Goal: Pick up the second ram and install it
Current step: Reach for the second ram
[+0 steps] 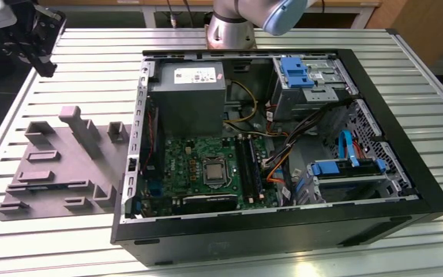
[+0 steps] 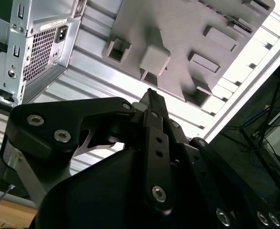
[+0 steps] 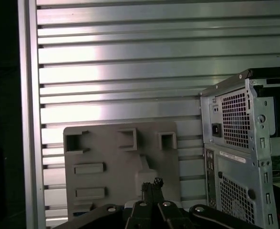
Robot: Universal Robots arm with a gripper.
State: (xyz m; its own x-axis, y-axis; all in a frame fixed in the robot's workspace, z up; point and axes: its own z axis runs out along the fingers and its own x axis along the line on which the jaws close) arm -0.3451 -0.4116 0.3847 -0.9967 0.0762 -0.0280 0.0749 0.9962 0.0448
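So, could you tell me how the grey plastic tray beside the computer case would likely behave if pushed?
It would probably slide rather than tip: the grey tray lies flat and broad on the slatted metal table. It looks stiff and fairly light, being moulded plastic. The grooves between slats might catch an edge, so it could twist.

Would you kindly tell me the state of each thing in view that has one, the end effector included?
End effector: shut, nothing visible between its fingertips, up off the table.
Computer case: lying on its side, side panel off, inside exposed.
Grey tray: flat on the table beside the case.
Processor socket: uncovered, no cooler on it.
Memory slots: at least one looks filled.
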